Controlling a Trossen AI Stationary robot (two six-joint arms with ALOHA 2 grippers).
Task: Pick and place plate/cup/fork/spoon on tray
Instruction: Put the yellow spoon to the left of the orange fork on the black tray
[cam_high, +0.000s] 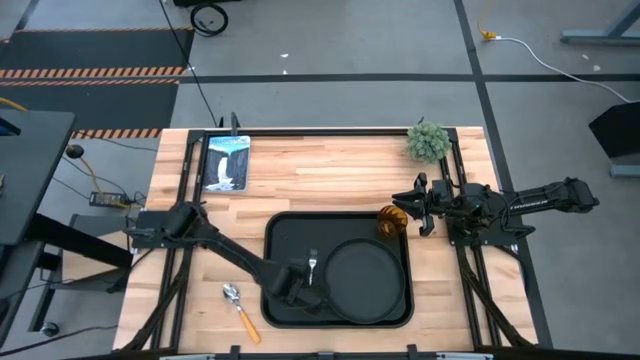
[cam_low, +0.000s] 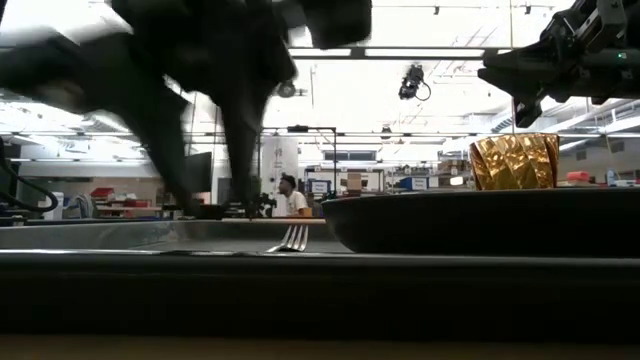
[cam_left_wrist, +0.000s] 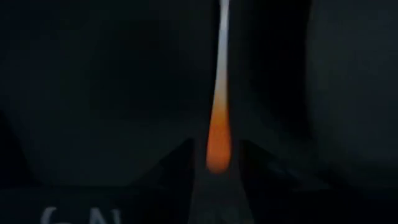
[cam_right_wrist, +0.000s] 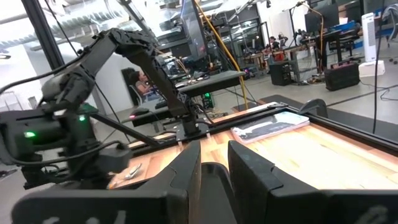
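The black tray lies at the table's middle. The round plate lies in its right half. The fork lies flat in the tray left of the plate, tines toward the far edge. My left gripper is low over the tray, slightly open. Its fingers stand on either side of the fork's orange handle end. The amber cup stands upright at the tray's far right corner. My right gripper hovers above it, slightly open and empty. The spoon lies on the table left of the tray.
A small potted plant stands at the far right of the table. A picture book lies at the far left. Dark frame rails run along both table sides. A person shows far off in the room behind.
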